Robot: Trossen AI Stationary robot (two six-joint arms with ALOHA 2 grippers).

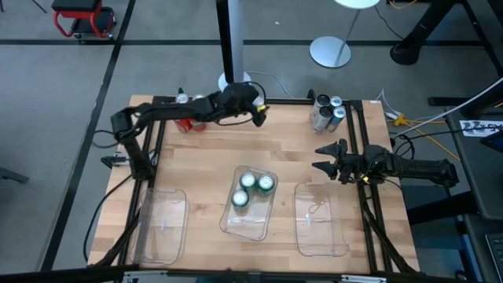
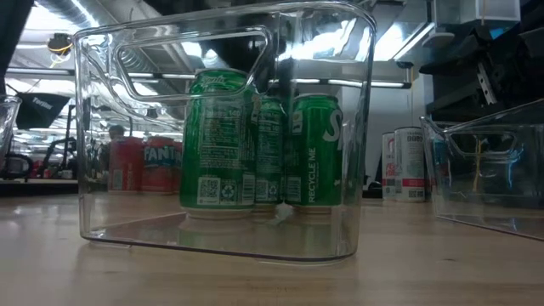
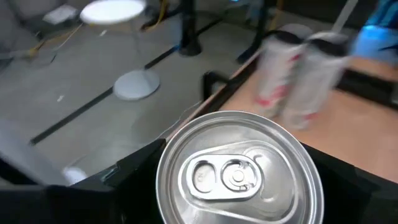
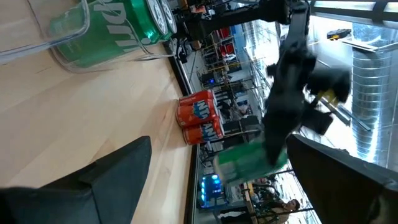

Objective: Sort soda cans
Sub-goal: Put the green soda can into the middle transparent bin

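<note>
My left gripper reaches over the table's far edge, near its middle, and is shut on a green can. That can's silver top fills the left wrist view. Three green cans stand upright in the middle clear tray. Red cans stand at the far left corner under the left arm. Silver-grey cans stand at the far right corner. My right gripper waits open near the table's right side, beyond the right tray. My left gripper pinches the green can by its side wall below the top rim, one dark finger on each side. The can's top faces the wrist camera. In the right wrist view the can hangs clear of the table.
A clear tray sits at the near left and another at the near right. Bare wood lies between the trays and the far cans. A black frame runs round the table's edge.
</note>
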